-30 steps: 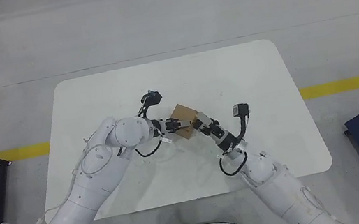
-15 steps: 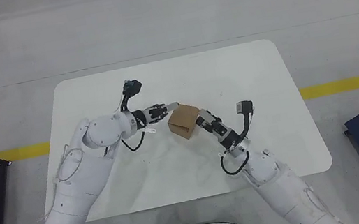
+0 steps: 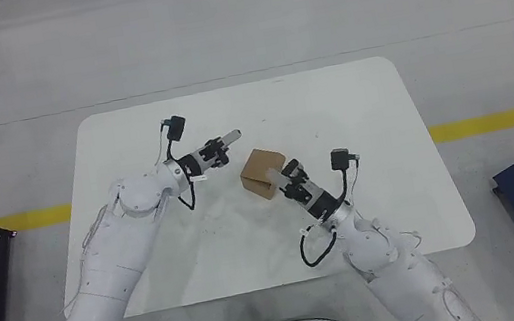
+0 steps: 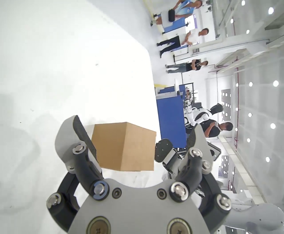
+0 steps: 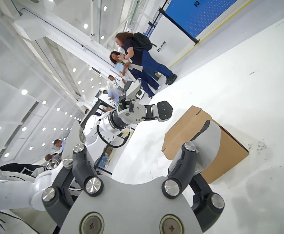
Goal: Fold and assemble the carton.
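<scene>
Carton (image 3: 262,171), left gripper (image 3: 227,143) spread wide nearby, right gripper (image 3: 290,171) spread, perhaps touching

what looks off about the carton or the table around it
Nothing looks damaged. The carton sits closed, turned at an angle to the table edges; faint dark scuffs mark the table beside it.

**Right wrist view, room behind the table.** Blue partition panel (image 5: 199,15): a dark logo mark (image 5: 197,3) stands on its face. The mark is cut off by the picture's edge and is not legible as words. White board (image 5: 170,28), just beside the panel at the end with the black foot bar: one short line of dark capital lettering (image 5: 162,46) runs along the board. A small square emblem precedes the lettering, which is a maker's name.
</scene>
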